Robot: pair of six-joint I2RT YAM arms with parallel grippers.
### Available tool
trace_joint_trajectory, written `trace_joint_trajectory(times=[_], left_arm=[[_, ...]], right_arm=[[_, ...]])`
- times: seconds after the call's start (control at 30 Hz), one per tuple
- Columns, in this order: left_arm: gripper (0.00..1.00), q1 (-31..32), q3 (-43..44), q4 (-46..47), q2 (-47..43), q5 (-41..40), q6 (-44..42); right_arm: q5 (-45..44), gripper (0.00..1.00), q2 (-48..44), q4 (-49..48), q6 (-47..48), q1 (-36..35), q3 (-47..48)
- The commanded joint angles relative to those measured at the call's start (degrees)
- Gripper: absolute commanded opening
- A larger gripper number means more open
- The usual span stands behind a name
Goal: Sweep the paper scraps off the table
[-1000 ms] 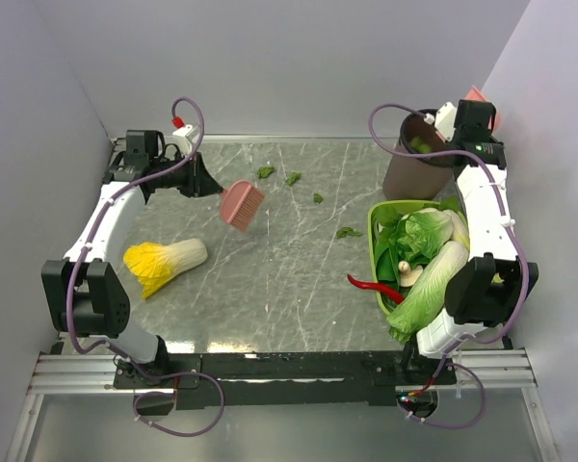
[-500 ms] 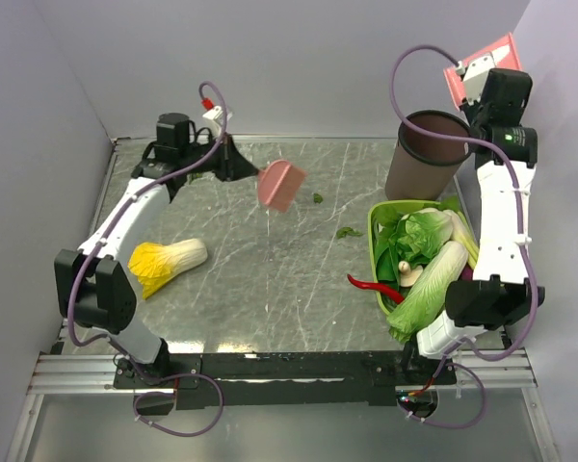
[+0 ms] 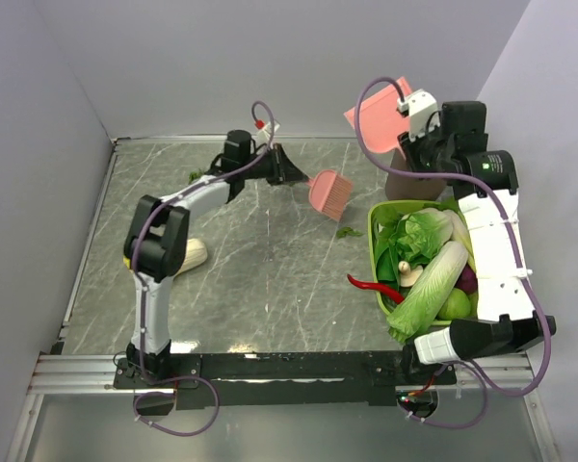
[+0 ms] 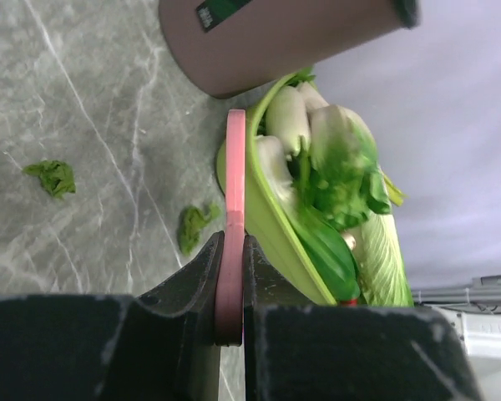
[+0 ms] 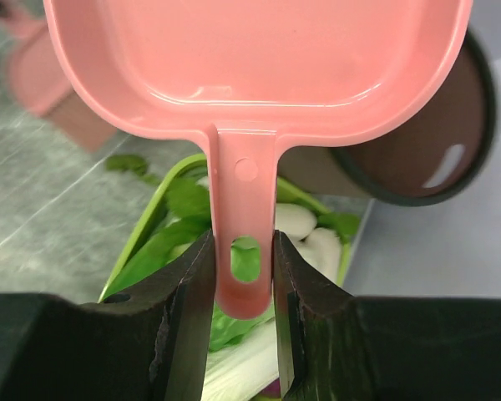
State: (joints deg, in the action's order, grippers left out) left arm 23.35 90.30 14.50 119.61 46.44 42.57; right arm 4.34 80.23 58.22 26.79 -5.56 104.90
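With the left gripper (image 4: 232,259), pinches a pink brush (image 3: 328,194) by its flat handle, jaws closed snug against both faces. With the right gripper (image 5: 243,255), clamps the handle of a pink dustpan (image 5: 259,58) just as firmly. Holds the pan up in the air by a brown bin (image 4: 267,38) at the far right of the table (image 3: 260,289), well clear of the surface.

Leaves the paper scraps (image 4: 194,225) lying on the marble. Places one just beside the left rim of a green basket (image 4: 275,225) full of vegetables, and another scrap (image 4: 53,177) farther out on open stone. From above, sets the basket-side scrap on the near side of the brush head, close below the bristles and just beside the rim.

Runs the brush's long axis from the jaws out to the right and slightly toward the near edge, bristle end leading, aimed at the basket. In the left wrist view, shows the brush edge-on, with the near scrap just to its left. Gives the scraps hardly any long axis: ragged, crumpled, about as wide as long.

Favours the left arm for reach: brush near that scrap, pan high and well apart. Likely calls for bringing the pan down flat beside the scrap first, then drawing the bristles away from the basket wall, since a push toward the rim would probably jam the scrap against it.
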Motion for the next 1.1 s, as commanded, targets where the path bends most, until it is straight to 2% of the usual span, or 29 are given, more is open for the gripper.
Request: trace_joint_trajectory(times=[0.0,0.17,0.33,0.43,0.6,0.73,0.83,0.9,1.0,1.07], left_arm=[[0.01,2.8,6.6,8.5,6.9,0.8,8.2],[0.01,5.1,8.7,7.4,12.2,-0.3,9.8],[0.01,4.2,6.1,-4.0,10.5,-8.4,6.5],[0.01,1.8,2.4,-8.5,6.3,-10.3,5.3],[0.01,-3.0,-7.8,-17.7,-6.9,-17.3,2.6],[0.01,-8.4,-16.0,-17.0,-16.1,-11.7,-2.7],[0.01,-8.8,-12.6,-19.0,-20.2,-5.3,-9.7],[0.01,-8.9,-9.2,-21.5,-20.5,-3.9,-12.4],[0.01,-8.9,0.0,-27.1,-17.8,-8.5,-20.0],[0.01,-8.8,7.2,-29.2,-14.3,-12.3,-28.7]], right_arm=[[0.8,0.0,-3.4,-0.1,-2.1,-0.2,-1.5],[1.3,0.0,-3.8,0.1,-2.4,-0.2,-3.2],[2.2,0.0,-3.0,0.5,-3.0,-0.3,-3.7],[3.0,0.0,-3.0,0.4,-3.1,-0.4,-4.9],[3.1,0.0,-2.1,-1.3,-3.2,-0.6,-5.9],[3.8,0.0,-0.5,-1.7,-3.1,-0.6,-3.7],[5.2,0.0,0.7,-1.5,-3.2,-0.7,-3.0],[5.8,0.0,1.3,-1.5,-2.9,-0.9,-3.1],[5.4,0.0,1.9,-1.0,-1.6,-1.8,-3.6],[5.3,0.0,1.5,0.9,-0.6,-2.9,-4.4]])
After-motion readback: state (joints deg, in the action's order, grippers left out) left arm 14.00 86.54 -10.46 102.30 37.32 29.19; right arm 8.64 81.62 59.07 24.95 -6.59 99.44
